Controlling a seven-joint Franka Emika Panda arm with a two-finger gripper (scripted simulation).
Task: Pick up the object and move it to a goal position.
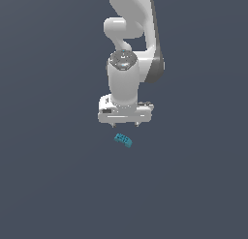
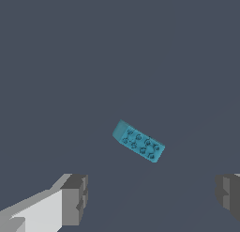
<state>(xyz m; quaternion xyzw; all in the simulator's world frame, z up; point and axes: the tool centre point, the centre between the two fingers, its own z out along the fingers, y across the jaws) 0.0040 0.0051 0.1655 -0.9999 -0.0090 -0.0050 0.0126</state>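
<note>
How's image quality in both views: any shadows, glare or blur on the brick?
Exterior view: flat, even render, no glare or blur, no clear shadow under the teal brick; it is tiny, so studs barely resolve. Wrist view: sharp, studs on the brick distinct, soft shading only; the open gripper is cropped at the frame edges.
</note>
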